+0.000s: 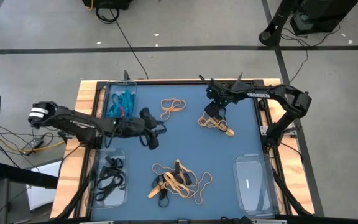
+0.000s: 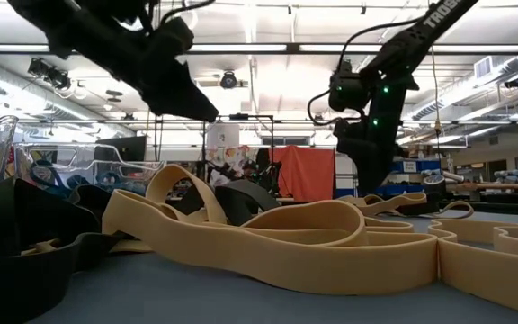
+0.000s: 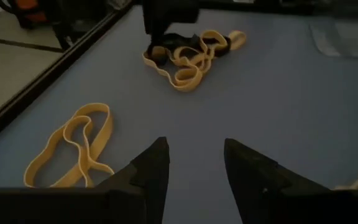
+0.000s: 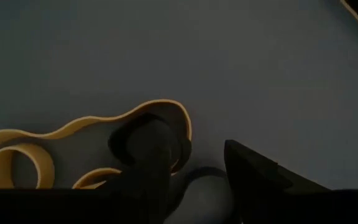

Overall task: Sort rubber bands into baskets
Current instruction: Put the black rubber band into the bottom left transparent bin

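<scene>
Right pincer [image 1: 215, 118] apart over tan rubber bands [image 1: 216, 123]; arm lettering, likely "TROSSEN" [image 1: 254, 95]; left pincer [image 3: 196, 165] apart.

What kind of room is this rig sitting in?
Probably a large robotics lab or workshop: ceiling strip lights over an open hall, cables across a taped concrete floor, another workbench behind.

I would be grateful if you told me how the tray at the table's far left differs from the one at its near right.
The far-left tray holds teal-blue rubber bands and something small and red; the near-right tray shows no bands in it. The far-left tray sits beside the left arm, whose left gripper hovers empty over the mat; the near-right tray lies clear of both arms. Both are clear plastic rectangles with rounded corners.
</scene>
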